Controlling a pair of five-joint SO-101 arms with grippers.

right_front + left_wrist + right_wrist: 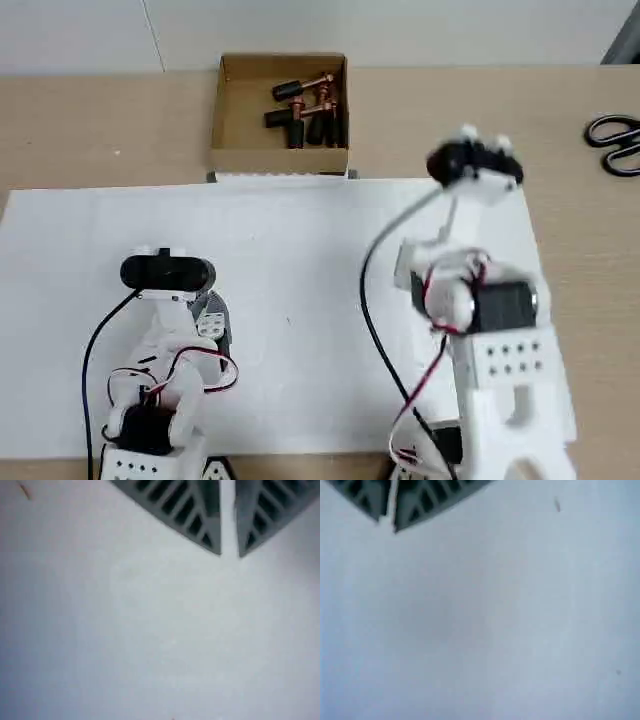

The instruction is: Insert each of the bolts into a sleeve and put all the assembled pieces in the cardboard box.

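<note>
- A wooden counter (100, 120) carries a white sheet (300, 270).
- The left pincer (230, 554) hangs over the sheet, pressed almost together on nothing.
- The right pincer (386, 524) is likewise nearly closed and empty above the sheet.
- Just past the sheet's far edge, the cardboard box (215, 110) holds copper bolts (322, 82) in black sleeves (288, 90).
- Scissors (615, 140) lie at the counter's right edge.

Copper bolts (322, 82), black sleeves (287, 90), brown cardboard box (232, 110), white sheet (290, 260).

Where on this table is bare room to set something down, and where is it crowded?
Free: the white sheet between one arm and the other, up to the cardboard box; also bare tabletop left of the box. Crowded: inside the box, with assembled pieces, and near the scissors.
</note>
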